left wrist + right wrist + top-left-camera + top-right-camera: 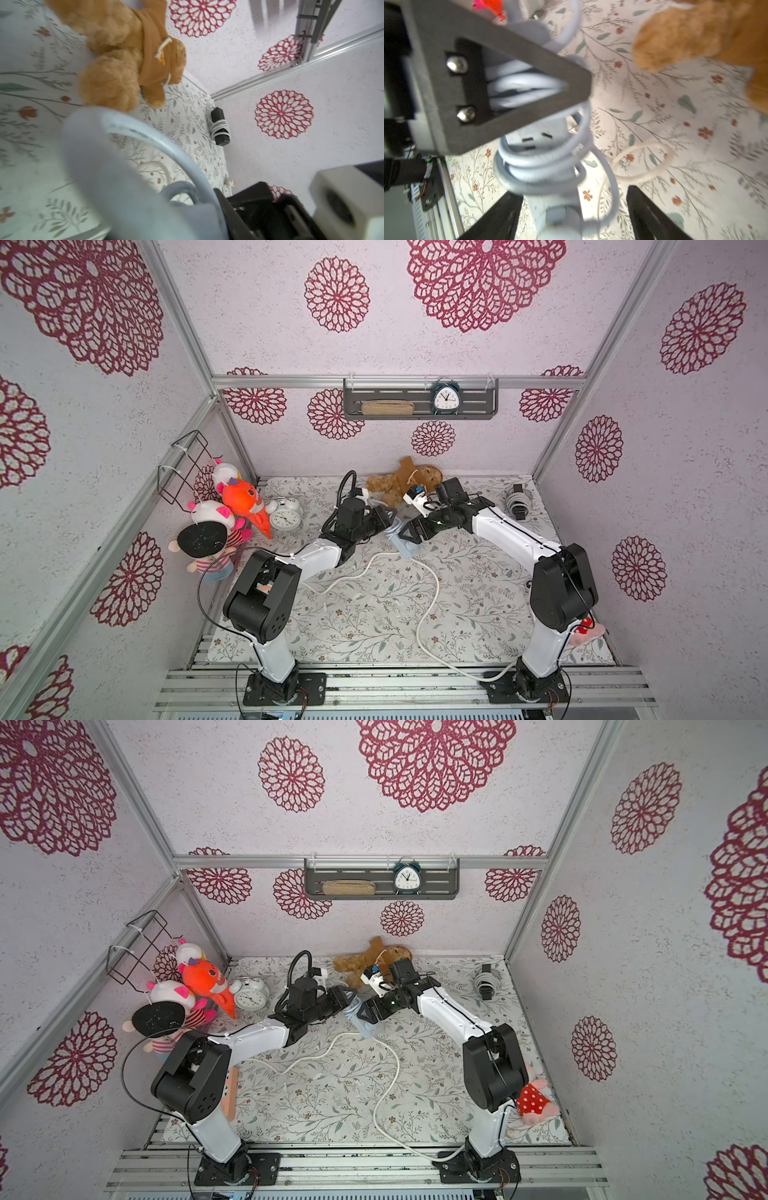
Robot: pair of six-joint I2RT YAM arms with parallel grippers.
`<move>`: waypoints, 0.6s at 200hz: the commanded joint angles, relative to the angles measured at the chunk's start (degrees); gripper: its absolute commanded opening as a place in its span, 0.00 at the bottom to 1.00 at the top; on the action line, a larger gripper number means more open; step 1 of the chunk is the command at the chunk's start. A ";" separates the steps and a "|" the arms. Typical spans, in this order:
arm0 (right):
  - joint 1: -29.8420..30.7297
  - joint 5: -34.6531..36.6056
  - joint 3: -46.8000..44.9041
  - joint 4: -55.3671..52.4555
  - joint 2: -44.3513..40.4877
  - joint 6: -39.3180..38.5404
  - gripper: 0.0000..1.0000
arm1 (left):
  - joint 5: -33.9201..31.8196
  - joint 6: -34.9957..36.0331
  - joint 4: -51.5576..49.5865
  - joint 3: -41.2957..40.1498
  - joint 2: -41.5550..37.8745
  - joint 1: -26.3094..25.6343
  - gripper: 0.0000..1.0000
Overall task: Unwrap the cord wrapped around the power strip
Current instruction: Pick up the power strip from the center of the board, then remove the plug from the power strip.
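**Mia:** What holds things here?

**Ben:** A gray shelf (415,416) on the back wall, in the upper middle of both top views. A blue-green clock (445,398) stands in it on the right. A tan pouch (387,407) lies in it on the left.

**Mia:** Anything else?

**Ben:** A black wire basket (158,479) hangs on the wall at the left of the frame. I can't tell what is in it. The soft toys (239,499) are just beside it and below it.

**Mia:** Where is the power strip?

**Ben:** The power strip (402,542) is in the middle of the frame, between the two claws. It is pale blue-gray. Its cord (542,164) goes round it in loops. The right wrist view shows them.

**Mia:** What about the right claw?

**Ben:** The right claw (574,191) has its fingers spread wide, one on each side of the strip's end. It is not pinching.

**Mia:** And the left claw?

**Ben:** The left claw (391,526) is right at the loops. It looks blurry, but it pinches the cord.

**Mia:** What else is there?

**Ben:** A cream cable (432,589) snakes over the flowery surface (374,626). A brown teddy (399,481) lies just above the claws in the frame. A silver clock (286,516) stands near the toys. A black block (517,499) with white cord round it lies at the right, by the back wall.
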 commanded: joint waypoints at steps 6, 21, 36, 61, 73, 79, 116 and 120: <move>-2.66 11.97 0.84 -0.64 -6.02 19.46 0.77 | -9.99 2.53 15.84 -3.02 0.42 -0.16 0.00; -2.83 14.66 -0.07 -3.39 -5.96 28.55 0.72 | -14.66 3.25 24.46 -4.98 1.60 -1.05 0.00; -2.68 12.29 -2.56 -1.94 -6.23 36.30 0.68 | -18.46 5.97 31.02 -5.77 3.04 -2.29 0.00; -2.24 8.83 -4.42 1.87 -5.46 43.42 0.62 | -21.64 8.96 39.40 -5.68 6.04 -4.49 0.00; -2.13 7.98 -3.64 2.02 -4.56 43.94 0.61 | -21.15 8.72 43.01 -5.68 7.45 -4.74 0.00; -2.15 7.23 -3.28 2.42 -4.15 44.27 0.61 | -20.73 8.61 43.93 -5.76 7.90 -4.82 0.00; -1.92 4.44 -2.91 6.43 -1.33 47.02 0.58 | -19.70 9.77 44.88 -6.64 7.47 -4.83 0.00; -1.97 4.27 -3.03 6.76 -1.11 47.21 0.58 | -19.72 10.02 44.88 -6.73 7.29 -4.83 0.00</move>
